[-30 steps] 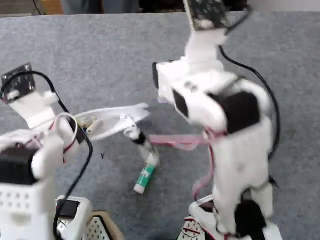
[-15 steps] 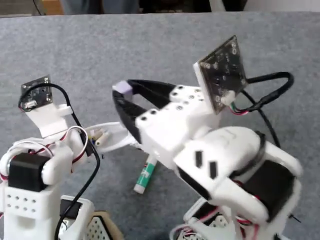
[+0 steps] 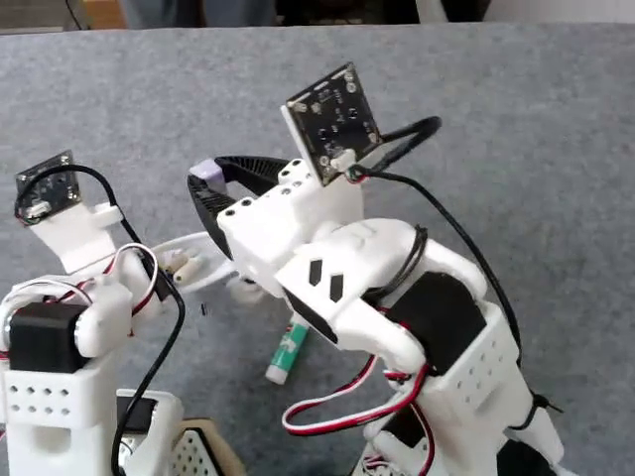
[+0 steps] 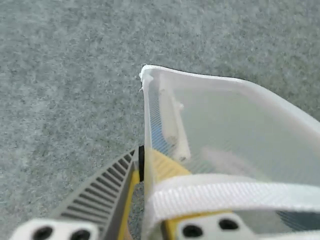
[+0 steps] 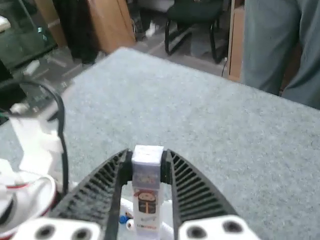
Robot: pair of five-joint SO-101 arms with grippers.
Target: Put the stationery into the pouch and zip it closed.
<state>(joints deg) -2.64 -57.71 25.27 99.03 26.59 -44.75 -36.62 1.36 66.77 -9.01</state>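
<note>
While gripping pouch [image 4: 225, 130] in left tool [image 4: 142, 167] and purple-topped stick [image 5: 146, 182] in right tool [image 5: 147, 162], yet to pack it, pack green stick [image 3: 288, 352] at pouch's 4 o'clock, then zip.

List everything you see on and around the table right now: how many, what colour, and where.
pouch: one, see-through white, held at its edge by the left arm
glue stick: one, green and white, lying on the table cover between the two arm bases, near the pouch
small block: one, lavender top and white body, held above the table by the right arm
table cover: one, grey, under everything
chair: one, black, on the floor beyond the table
left gripper: one, black and yellow, jaws shut on the pouch
right gripper: one, black, jaws shut on the small block, raised over the table
</note>
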